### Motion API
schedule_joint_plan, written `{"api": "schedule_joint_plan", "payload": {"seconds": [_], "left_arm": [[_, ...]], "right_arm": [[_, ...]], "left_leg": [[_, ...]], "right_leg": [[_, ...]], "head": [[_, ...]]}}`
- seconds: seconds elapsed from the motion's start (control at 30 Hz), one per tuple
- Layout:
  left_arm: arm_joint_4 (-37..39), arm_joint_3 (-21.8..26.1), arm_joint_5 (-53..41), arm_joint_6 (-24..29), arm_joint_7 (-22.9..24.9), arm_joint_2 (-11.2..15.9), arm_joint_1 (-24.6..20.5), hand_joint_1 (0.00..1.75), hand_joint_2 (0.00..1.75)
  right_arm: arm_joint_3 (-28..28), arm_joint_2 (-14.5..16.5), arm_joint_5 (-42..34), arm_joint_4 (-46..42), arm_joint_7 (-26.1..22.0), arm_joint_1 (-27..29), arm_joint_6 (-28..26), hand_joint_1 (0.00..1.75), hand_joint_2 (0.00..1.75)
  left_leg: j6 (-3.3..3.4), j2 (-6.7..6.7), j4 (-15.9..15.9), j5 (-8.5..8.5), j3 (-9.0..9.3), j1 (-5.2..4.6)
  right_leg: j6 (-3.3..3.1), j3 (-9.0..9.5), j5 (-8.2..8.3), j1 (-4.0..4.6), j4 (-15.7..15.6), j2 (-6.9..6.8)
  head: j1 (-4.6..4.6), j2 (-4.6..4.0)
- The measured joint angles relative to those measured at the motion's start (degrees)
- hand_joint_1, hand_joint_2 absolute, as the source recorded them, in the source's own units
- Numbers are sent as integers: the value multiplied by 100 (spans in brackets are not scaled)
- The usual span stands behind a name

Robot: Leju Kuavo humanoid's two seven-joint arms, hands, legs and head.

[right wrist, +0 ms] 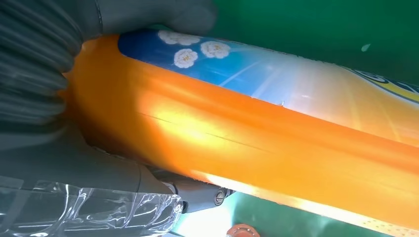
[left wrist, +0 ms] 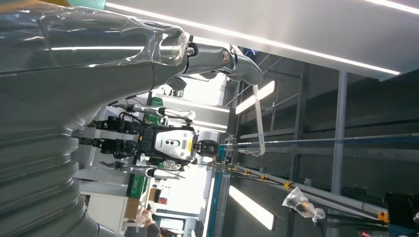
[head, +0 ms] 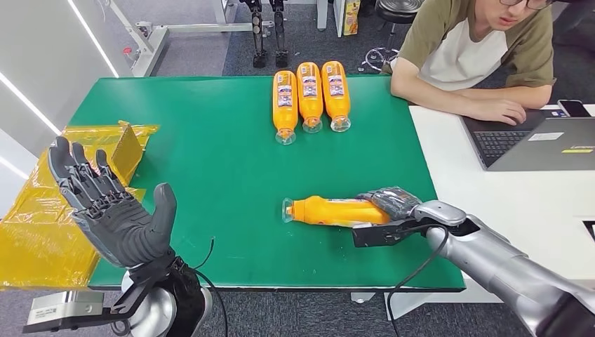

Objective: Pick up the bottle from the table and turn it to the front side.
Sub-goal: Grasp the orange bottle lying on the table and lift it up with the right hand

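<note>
Hands: left hand (head: 116,210) raised at 8 o'clock, fingers spread, holding nothing; right hand (head: 393,210) at 4 o'clock, wrapped round the base end.
Bottle: orange bottle (head: 330,210) on its side, mid-table (head: 210,161), neck toward 9 o'clock.
Handling: looks full, stiff, glossy label, likely slippery; hold mid-body to roll it.
Far: three bottles (head: 309,97) at 12 o'clock; person (head: 477,49), laptop (head: 540,144) at 2 o'clock.

Silver arms (head: 505,270), dark grey ribbed hands (head: 116,214), black cables.

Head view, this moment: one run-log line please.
right hand grips orange bottle lying on green table | left hand raised, open | three bottles untouched
</note>
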Motion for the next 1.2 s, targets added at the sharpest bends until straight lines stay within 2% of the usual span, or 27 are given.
{"api": "schedule_joint_plan", "payload": {"seconds": [0.23,0.37,0.43,0.53,0.6,0.7,0.8,0.97,1.07,1.2], "left_arm": [[0,0,-5,0,0,0,7,0,175],[0,0,-17,1,0,0,12,0,175],[0,0,-37,1,0,-1,22,0,175],[1,0,-68,1,0,-22,48,0,175],[7,-1,-59,0,0,-45,50,0,175],[89,-4,83,-104,0,-89,27,0,175],[361,-4,284,-554,2,-158,-31,0,175],[1134,8,304,-1767,16,-311,-204,0,175],[1700,40,258,-2312,16,-418,-389,0,175],[2465,57,40,-3076,121,-528,-660,0,175]], "right_arm": [[-13,44,20,54,-26,17,-81,175,175],[-82,115,60,91,-67,170,-549,175,175],[-189,236,57,119,-83,369,-1107,175,175],[-581,617,-10,153,-236,857,-2403,175,175],[-955,918,-115,114,-427,1233,-3231,175,175],[-1564,1352,-223,-160,-906,1780,-4093,175,175],[-2224,1795,-255,-586,-1556,2274,-4559,175,175],[-3080,2465,-273,-1135,-2379,2804,-4605,175,175],[-3305,2787,-237,-1301,-2511,2961,-4605,175,175],[-3332,3102,-386,-1346,-2473,2936,-4600,175,175]], "left_leg": [[0,0,1,0,1,0],[0,-1,1,0,1,1],[0,-1,0,0,-1,1],[0,-1,-1,0,-2,3],[-1,0,-3,-1,-1,3],[-1,-6,-6,-1,-3,4],[-1,-12,-9,-1,-6,4],[-1,1,-8,-1,-4,0],[-1,1,-6,-1,-6,-1],[-1,7,-5,0,-5,-1]], "right_leg": [[0,1,0,0,0,0],[0,2,0,1,0,-1],[0,2,0,2,0,-2],[0,0,-1,4,1,0],[-1,-4,-2,4,1,3],[0,-7,-9,5,1,-2],[-2,-7,-15,7,2,-8],[-1,-7,-14,6,2,0],[1,-7,-12,4,2,-1],[2,-7,-9,3,2,4]], "head": [[0,0],[0,-1],[0,-1],[-1,0],[-1,0],[-1,0],[-1,0],[1,0],[1,0],[0,0]]}}
